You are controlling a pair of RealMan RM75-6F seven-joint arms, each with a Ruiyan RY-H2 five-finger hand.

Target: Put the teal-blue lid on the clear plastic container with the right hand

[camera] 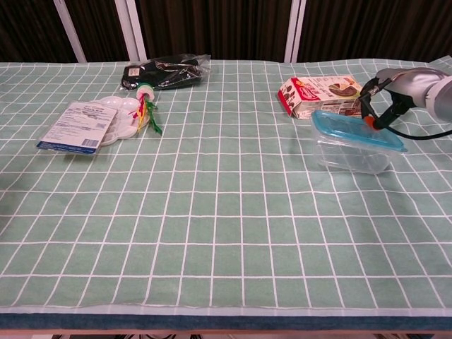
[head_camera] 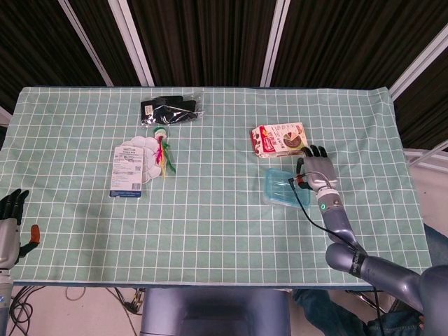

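The teal-blue lid (head_camera: pixel 282 187) (camera: pixel 353 129) lies on top of the clear plastic container (camera: pixel 353 157), right of the table's middle. Lid and container are tipped, with the near right side lower in the chest view. My right hand (head_camera: pixel 318 168) (camera: pixel 397 86) is at the lid's far right edge, and an orange-tipped fingertip (camera: pixel 369 121) touches the lid. Nothing is enclosed in its fingers. At the table's near left corner my left hand (head_camera: pixel 10 222) hangs with its fingers apart, holding nothing.
A red-and-white snack box (head_camera: pixel 278 138) (camera: pixel 318 95) lies just behind the container. A white paint palette pack with a colourful item (head_camera: pixel 134 166) (camera: pixel 92 120) sits at the left. A black packet (head_camera: pixel 170 110) (camera: pixel 164 72) lies at the back.
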